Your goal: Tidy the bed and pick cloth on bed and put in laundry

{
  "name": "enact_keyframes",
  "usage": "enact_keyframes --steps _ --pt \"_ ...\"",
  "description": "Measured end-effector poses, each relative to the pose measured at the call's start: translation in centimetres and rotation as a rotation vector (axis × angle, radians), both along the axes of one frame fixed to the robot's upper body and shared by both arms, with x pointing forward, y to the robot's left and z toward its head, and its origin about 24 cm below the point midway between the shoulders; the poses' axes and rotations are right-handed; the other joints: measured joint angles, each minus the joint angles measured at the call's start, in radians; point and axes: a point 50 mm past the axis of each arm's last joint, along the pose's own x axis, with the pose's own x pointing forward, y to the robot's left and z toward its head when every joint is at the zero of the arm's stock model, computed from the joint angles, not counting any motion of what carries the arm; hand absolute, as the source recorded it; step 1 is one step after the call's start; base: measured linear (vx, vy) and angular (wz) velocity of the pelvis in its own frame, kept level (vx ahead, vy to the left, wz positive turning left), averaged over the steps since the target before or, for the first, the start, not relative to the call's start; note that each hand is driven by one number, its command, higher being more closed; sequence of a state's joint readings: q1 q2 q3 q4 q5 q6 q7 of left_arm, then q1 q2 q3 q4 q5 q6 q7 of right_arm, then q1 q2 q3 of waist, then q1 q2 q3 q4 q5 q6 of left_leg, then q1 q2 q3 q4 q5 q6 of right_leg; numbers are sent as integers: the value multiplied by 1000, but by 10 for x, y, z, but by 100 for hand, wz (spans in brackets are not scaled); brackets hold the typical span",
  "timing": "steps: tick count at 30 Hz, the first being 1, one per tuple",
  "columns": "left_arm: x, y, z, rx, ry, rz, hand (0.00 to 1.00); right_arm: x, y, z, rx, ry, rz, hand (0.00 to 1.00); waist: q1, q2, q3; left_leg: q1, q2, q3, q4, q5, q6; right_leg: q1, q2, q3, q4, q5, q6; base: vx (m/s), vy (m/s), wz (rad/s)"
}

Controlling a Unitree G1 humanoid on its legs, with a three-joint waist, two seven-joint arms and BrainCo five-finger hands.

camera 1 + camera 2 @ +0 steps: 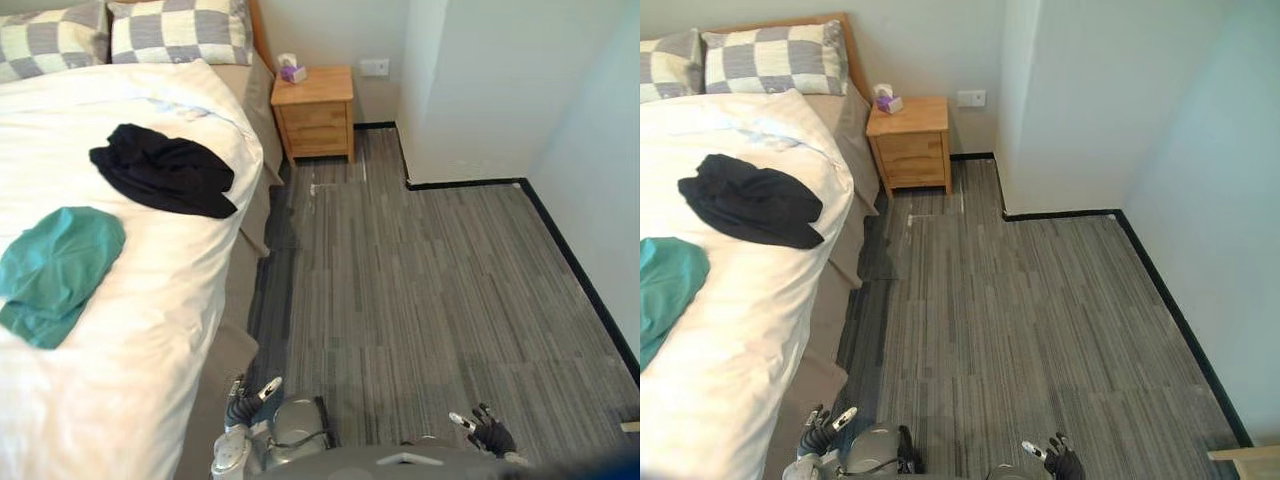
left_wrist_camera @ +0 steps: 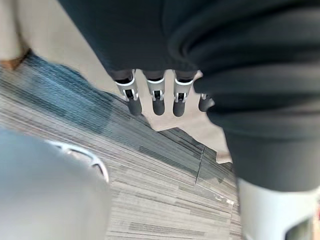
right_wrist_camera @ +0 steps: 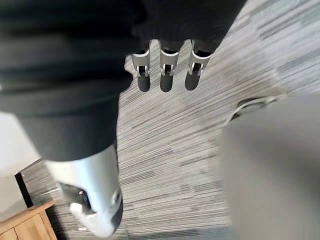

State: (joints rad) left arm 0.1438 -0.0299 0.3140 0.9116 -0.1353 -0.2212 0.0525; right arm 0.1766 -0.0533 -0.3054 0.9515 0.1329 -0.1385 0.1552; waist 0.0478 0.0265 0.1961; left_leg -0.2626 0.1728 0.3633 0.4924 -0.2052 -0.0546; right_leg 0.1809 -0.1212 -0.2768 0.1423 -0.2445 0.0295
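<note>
A black cloth lies crumpled on the white duvet of the bed, toward the pillow end. A teal cloth lies flat nearer the foot, at the bed's left part. My left hand hangs low beside the bed's edge, fingers straight, holding nothing. My right hand hangs over the grey floor, well away from the bed, its fingers relaxed and empty.
Two checked pillows rest against the headboard. A wooden nightstand with a small tissue box stands by the bed's head. A white wall corner juts into the grey striped floor.
</note>
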Motion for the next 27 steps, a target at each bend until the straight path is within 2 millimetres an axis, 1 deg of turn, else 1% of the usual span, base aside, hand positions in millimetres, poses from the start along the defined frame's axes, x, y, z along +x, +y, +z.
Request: enact_keyframes --steps 1,2,3,4,5,6,7,8,9,10,11,12,13,14,15,16,17,18,19,20,21,22,23,24,25,26,27 --pt "0 0 0 -4 4 0 0 -2 0 0 1 3 -1 0 0 0 0 1 1 14 -85 45 8 23 -11 4 0 -22 28 368 263 -17" --pt "0 1 0 -6 4 3 0 -3 1 -1 3 6 -1 0 2 -3 0 2 1 21 -86 91 28 37 -21 7 0 -34 44 539 391 -17" --pt "0 1 0 -12 5 -1 0 -4 4 -2 10 10 0 0 7 -10 -8 8 -13 52 -65 111 89 51 -49 11 -2 -52 63 623 387 -24" --pt "2 5 1 -9 -5 -3 0 -3 8 -2 21 6 -3 0 13 -31 -15 1 -21 76 -17 53 101 59 -70 11 -2 -46 60 637 375 -31" --pt "3 7 2 -13 -14 -4 0 -1 10 -2 27 1 -3 0 18 -37 -11 0 -21 89 4 28 108 60 -78 12 -2 -35 67 512 254 -37" --pt "4 10 3 -21 -21 -9 0 0 15 -3 38 0 -7 0 31 -46 -10 5 -26 103 33 -6 122 64 -95 9 8 -20 66 490 237 -15" --pt "2 11 2 -30 -10 -28 0 0 16 -3 37 3 -8 0 26 -50 -11 25 -39 106 42 -39 140 73 -107 7 64 -15 71 492 220 0" --pt "1 12 1 -36 0 -40 0 0 16 -3 37 6 -8 0 27 -50 -11 41 -48 104 41 -52 148 73 -111 7 117 -16 72 484 185 25" --pt "-2 15 0 -26 32 -79 0 -3 16 -5 45 21 -15 0 26 -61 -17 75 -77 96 29 -76 159 72 -128 1 235 -7 91 449 138 30" --pt "-6 20 -2 -6 76 -124 0 -8 14 -7 53 44 -34 0 26 -79 -25 106 -115 86 20 -102 159 48 -168 -17 352 11 104 415 124 27" --pt "-8 21 -3 6 95 -156 0 -8 13 -8 55 52 -45 0 26 -83 -25 120 -129 82 13 -115 158 14 -190 -6 438 31 118 365 89 28" --pt "-15 22 -7 13 144 -204 0 -6 10 -8 56 63 -56 0 19 -77 -23 161 -148 67 -15 -136 146 -85 -233 28 660 126 119 272 61 20" --pt "-14 21 -8 17 156 -229 0 -5 8 -8 57 60 -64 0 12 -73 -20 188 -151 65 -33 -138 142 -133 -247 43 757 142 120 342 49 20" --pt "-21 18 -10 21 187 -273 0 1 3 -6 42 40 -63 0 8 -63 -18 247 -151 62 -80 -131 146 -229 -256 52 904 128 99 366 27 12" --pt "-20 16 -10 20 188 -289 0 10 -1 -1 24 1 -56 0 3 -49 -11 306 -140 56 -127 -129 143 -311 -242 42 971 102 69 365 14 9" --pt "-18 16 -10 23 184 -299 0 13 -1 0 19 -11 -46 0 0 -40 -7 333 -132 50 -148 -130 139 -353 -224 36 976 90 57 445 -31 28" --pt "-9 15 -7 30 158 -322 0 21 0 4 13 -55 -23 0 -13 -40 -9 377 -113 28 -196 -123 113 -443 -190 -3 931 60 46 365 -62 37" --pt "-1 15 -5 32 129 -324 0 25 1 6 18 -80 -23 0 -20 -42 -8 399 -101 11 -217 -125 96 -489 -176 -30 874 53 43 384 -89 48" --pt "6 13 -3 27 103 -317 0 26 3 6 25 -86 -27 0 -25 -43 -7 414 -94 -1 -228 -125 91 -512 -165 -49 824 47 33 444 -174 59" --pt "20 4 0 3 49 -313 0 29 5 8 37 -112 -38 0 -37 -42 -6 453 -74 -33 -256 -128 80 -555 -136 -88 650 44 22 480 -204 62" --pt "25 0 1 -6 30 -318 0 30 6 9 40 -119 -34 0 -43 -40 -5 469 -66 -49 -265 -131 75 -562 -123 -99 569 51 20 638 -294 86" --pt "30 -10 2 -24 7 -329 0 31 8 9 45 -125 -26 0 -52 -38 -2 499 -51 -82 -280 -136 67 -565 -89 -97 391 100 20 472 -245 77" --pt "32 -14 2 -30 -4 -334 0 31 9 9 48 -125 -19 0 -57 -40 -2 510 -45 -98 -282 -141 58 -557 -75 -89 291 141 20 610 -347 100" --pt "34 -22 2 -40 -14 -351 0 26 13 6 68 -109 -28 0 -60 -42 5 545 -35 -129 -280 -161 20 -520 -47 -58 176 296 -34 583 -312 57" --pt "34 -39 0 -78 -13 -376 0 34 5 10 40 -132 -30 0 -49 4 22 569 2 -144 -280 -152 12 -505 -16 -72 238 234 -62 558 -296 40" --pt "34 -42 0 -78 -13 -383 0 36 5 11 38 -136 -24 0 -45 6 29 570 1 -159 -280 -133 12 -516 -25 -68 289 192 -61 470 -254 15" --pt "35 -41 1 -66 -13 -396 0 39 5 12 40 -147 -42 0 -53 -1 44 602 0 -161 -282 -92 -3 -520 -49 -69 390 104 -75 429 -273 24"
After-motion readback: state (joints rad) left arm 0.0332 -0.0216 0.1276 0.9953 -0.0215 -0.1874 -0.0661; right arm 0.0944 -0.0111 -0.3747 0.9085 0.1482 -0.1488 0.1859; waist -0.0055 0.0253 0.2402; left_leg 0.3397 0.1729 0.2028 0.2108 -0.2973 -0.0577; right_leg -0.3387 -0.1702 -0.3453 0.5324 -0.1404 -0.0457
